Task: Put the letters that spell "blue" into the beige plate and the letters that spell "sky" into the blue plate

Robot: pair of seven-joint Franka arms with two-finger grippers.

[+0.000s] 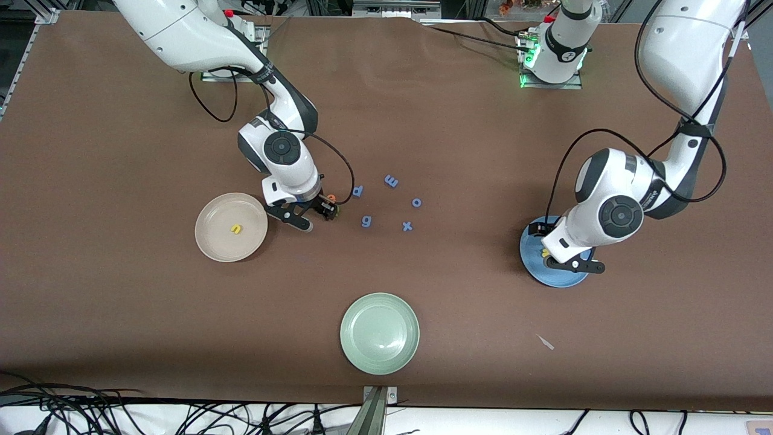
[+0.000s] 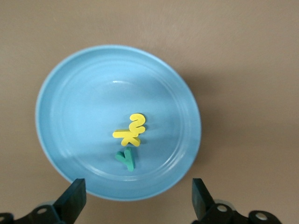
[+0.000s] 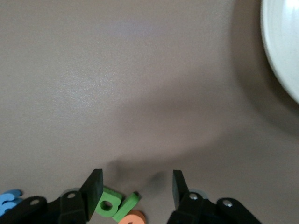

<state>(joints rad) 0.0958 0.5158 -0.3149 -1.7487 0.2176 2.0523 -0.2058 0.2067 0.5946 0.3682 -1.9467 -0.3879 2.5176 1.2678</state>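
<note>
"Sky" sorted, "blue" one letter in.

The round medium-blue plate (image 2: 70, 116), toward the left arm's end of the counter (image 1: 471, 338), already holds the yellow foam s (image 2: 137, 123), the yellow foam k (image 2: 126, 136) and the teal foam y (image 2: 126, 158); the left tool (image 2: 138, 198) hangs over it, released and empty, so that word looks finished. The round cream-beige plate (image 1: 211, 238), toward the right arm's end, holds only the yellow foam u (image 1: 236, 229). The right tool (image 3: 138, 186) is low over the counter just beside that plate, fingers spread and grasping nothing, with the green foam b (image 3: 108, 204), the thin green foam l bar (image 3: 128, 206) and the orange foam e (image 3: 132, 218) bunched between them. Three letters are left, by my judgement.
</note>
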